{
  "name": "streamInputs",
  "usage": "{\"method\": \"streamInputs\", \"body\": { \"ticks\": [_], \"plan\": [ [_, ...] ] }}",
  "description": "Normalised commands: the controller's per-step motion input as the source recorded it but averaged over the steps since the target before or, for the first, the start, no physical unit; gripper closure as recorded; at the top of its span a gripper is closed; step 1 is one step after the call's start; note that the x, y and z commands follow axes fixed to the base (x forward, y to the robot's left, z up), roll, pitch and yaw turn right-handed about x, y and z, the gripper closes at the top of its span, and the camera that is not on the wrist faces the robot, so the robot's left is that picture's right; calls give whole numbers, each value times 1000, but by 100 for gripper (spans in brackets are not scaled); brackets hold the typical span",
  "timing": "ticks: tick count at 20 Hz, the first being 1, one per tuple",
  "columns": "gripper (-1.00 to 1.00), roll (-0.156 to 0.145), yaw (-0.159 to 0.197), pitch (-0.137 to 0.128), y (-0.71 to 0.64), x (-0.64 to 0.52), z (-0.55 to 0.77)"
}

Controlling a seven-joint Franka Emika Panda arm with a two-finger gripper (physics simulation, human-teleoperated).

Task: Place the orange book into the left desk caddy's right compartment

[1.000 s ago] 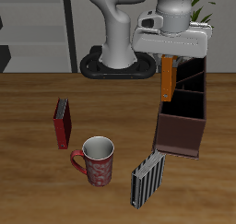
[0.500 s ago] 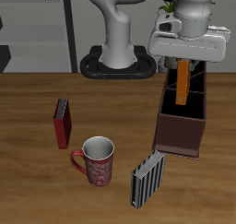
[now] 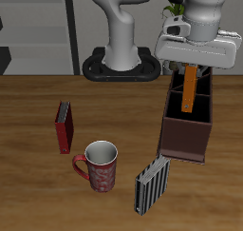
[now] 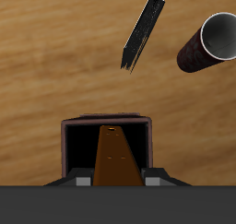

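My gripper [image 3: 193,66] is shut on the top of the orange book [image 3: 191,88], which hangs upright over the left desk caddy [image 3: 187,130], a long dark reddish-brown open box. The book's lower end is at about the level of the caddy's rim, over the front compartment. In the wrist view the orange book [image 4: 113,159] points down into an open compartment of the caddy [image 4: 68,143]. The fingertips themselves show on either side of the book.
A dark red book [image 3: 64,126] stands toward the table's other side. A red mug [image 3: 98,164] stands near the front edge. A black-and-white striped book [image 3: 151,184] leans just in front of the caddy's front end. The robot base [image 3: 119,64] stands at the back.
The gripper has carried the orange book sideways from beside the caddy's near wall to over the caddy's compartments; in the last half second it shifted only slightly.
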Motion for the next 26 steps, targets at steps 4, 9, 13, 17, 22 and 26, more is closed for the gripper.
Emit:
{"method": "streamInputs", "body": {
  "ticks": [4,9,13,17,22,26],
  "plan": [
    [100,20,-31,14,39,-40,-153],
    [100,26,-20,10,32,-95,-187],
    [100,-4,1,-8,-59,-39,-166],
    [100,-20,-1,5,-153,127,-198],
    [100,-9,-15,38,-55,92,-250],
    [100,35,6,29,186,-98,-358]
  ]
}}
